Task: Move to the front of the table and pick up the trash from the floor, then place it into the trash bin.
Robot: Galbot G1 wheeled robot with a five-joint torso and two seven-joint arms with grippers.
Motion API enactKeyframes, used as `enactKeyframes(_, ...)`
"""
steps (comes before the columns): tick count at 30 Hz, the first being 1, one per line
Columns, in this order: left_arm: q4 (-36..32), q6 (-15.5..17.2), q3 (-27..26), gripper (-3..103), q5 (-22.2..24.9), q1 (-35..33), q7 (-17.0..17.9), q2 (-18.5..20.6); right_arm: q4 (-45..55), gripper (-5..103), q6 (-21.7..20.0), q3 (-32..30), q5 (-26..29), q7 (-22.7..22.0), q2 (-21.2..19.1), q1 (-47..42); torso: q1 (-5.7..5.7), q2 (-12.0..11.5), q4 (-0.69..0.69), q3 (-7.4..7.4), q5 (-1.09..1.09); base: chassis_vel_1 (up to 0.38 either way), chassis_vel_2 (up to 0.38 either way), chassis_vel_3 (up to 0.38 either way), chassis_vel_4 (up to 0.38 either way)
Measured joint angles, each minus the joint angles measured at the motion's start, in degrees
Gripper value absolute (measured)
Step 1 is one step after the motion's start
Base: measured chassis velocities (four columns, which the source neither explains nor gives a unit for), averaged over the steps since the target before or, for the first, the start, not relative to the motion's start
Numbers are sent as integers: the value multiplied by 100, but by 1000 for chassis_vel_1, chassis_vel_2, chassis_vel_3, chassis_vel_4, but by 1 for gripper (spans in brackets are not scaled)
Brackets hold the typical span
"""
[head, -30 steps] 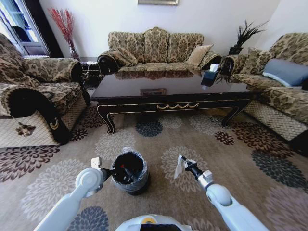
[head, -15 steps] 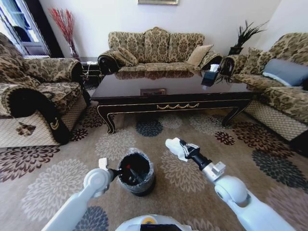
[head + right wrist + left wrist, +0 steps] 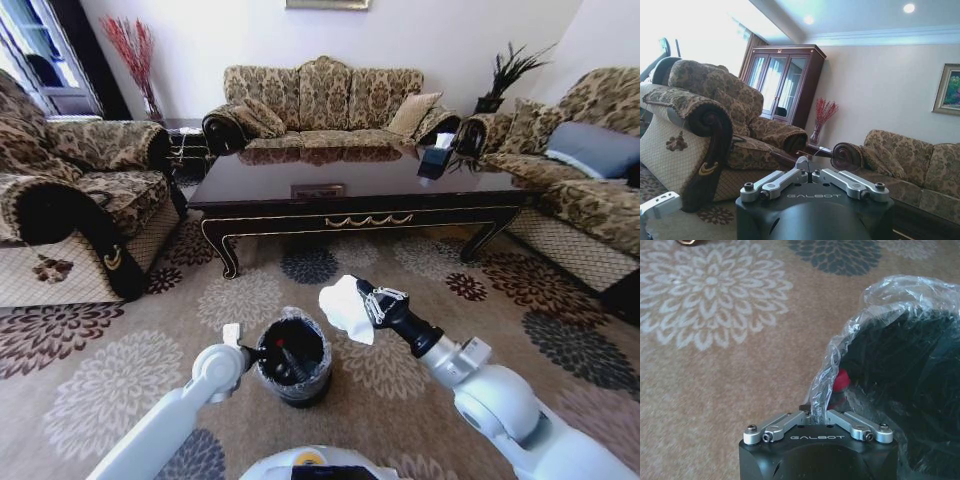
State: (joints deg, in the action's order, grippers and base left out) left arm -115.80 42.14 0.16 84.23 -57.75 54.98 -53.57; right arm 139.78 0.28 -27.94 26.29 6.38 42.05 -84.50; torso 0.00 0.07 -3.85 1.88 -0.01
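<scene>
In the lower centre of the head view, the trash bin (image 3: pixel 293 357) stood on the flower-patterned carpet (image 3: pixel 110 375), its clear liner folded over the rim, with a bottle showing a red cap (image 3: pixel 279 343) lying inside. The left gripper (image 3: pixel 262 352) sat at the bin's near-left edge; in the left wrist view its fingers (image 3: pixel 812 416) were pinched together on a fold of the liner (image 3: pixel 824 377), the red cap (image 3: pixel 841 381) just behind them inside the bin (image 3: pixel 900 385). To the right of the bin and higher in the frame, the right gripper (image 3: pixel 366 301) held the crumpled white paper wad (image 3: pixel 346 308), its fingers clamped on the paper, the wad hanging in the air just above and to the right of the bin's rim, not touching it. In the right wrist view the right gripper's fingers (image 3: pixel 802 162) met at a point, with an armchair (image 3: pixel 695 125) and a glass-door cabinet (image 3: pixel 781 85) beyond. Across the middle of the head view ran the dark glossy table (image 3: pixel 360 185), carrying a dark tissue box (image 3: pixel 435 160) toward its right end. Patterned sofas ringed it: one behind (image 3: pixel 325 100), one at the left (image 3: pixel 70 190), one at the right (image 3: pixel 580 160). Nothing lay between the wad and the bin's opening.
</scene>
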Motion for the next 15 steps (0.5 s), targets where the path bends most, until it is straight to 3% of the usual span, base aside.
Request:
enactKeyframes(9, 106, 0, 738, 0, 421, 951, 221, -110, 47, 0, -21, 207, -367, 156, 175, -258, 0, 0, -1, 0, 1, 0, 0, 0, 0)
enactKeyframes(15, 67, 0, 1016, 0, 512, 1107, 296, -198, -245, 0, 31, 329, -700, 177, 323, -309, 0, 0, -2, 0, 2, 0, 0, 0, 0)
